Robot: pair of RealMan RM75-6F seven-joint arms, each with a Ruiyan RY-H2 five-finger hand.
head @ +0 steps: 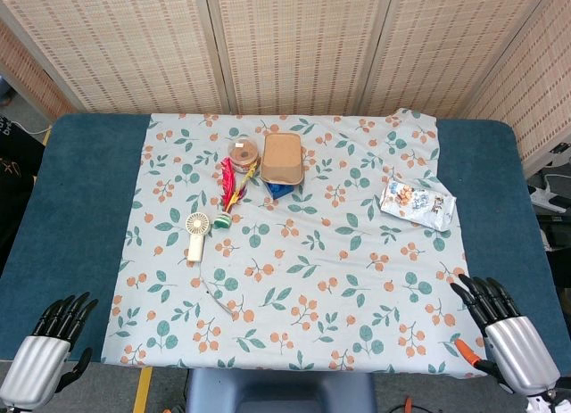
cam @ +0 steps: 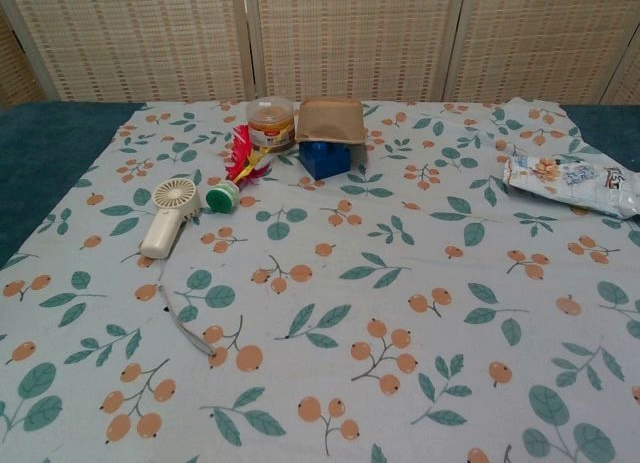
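Observation:
My left hand (head: pixel 46 346) hovers off the near left corner of the table, fingers stretched and apart, holding nothing. My right hand (head: pixel 504 328) hangs at the near right corner, fingers spread and empty. Neither hand shows in the chest view. On the floral cloth (head: pixel 357 279) lie a cream hand fan (head: pixel 196 235) (cam: pixel 168 215) with a grey strap, a red feathered toy with a green end (head: pixel 230 192) (cam: pixel 232 173), a small round jar (head: pixel 243 152) (cam: pixel 270 122), a brown box (head: pixel 281 157) (cam: pixel 330 119) resting on a blue brick (cam: pixel 324 159), and a snack packet (head: pixel 417 204) (cam: pixel 572 181).
The table's blue top (head: pixel 80 208) shows on both sides of the cloth. Woven screens (head: pixel 294 38) stand behind the table. The orange tip of my right hand's thumb is at the cloth's near right corner. The cloth's near half is bare.

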